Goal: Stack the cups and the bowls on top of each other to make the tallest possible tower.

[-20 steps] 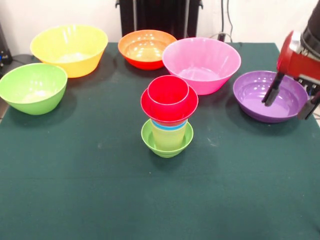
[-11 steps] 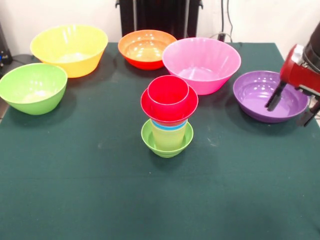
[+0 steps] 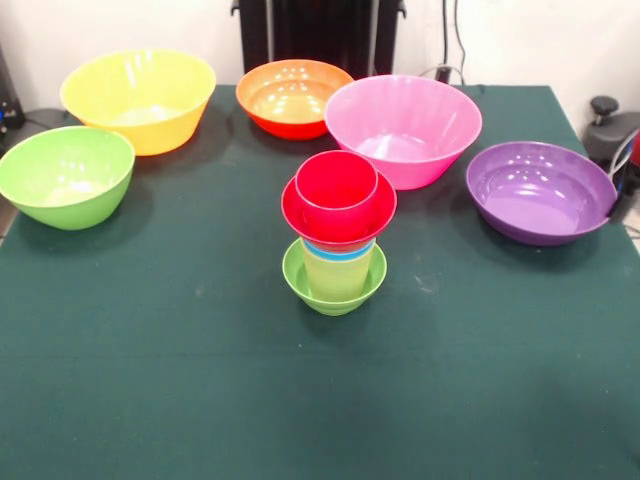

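Tower [image 3: 336, 235] mid-bench; five bowls stand loose; tool out of view, state unknown.
We judge the glossy purple bowl [image 3: 541, 191], far right, light, stiff and slippery; best taken by pinching its thin rim.

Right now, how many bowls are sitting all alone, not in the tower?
5. Yellow bowl and orange bowl at the back, green bowl far left, pink bowl middle back, purple bowl right. None looks hidden.
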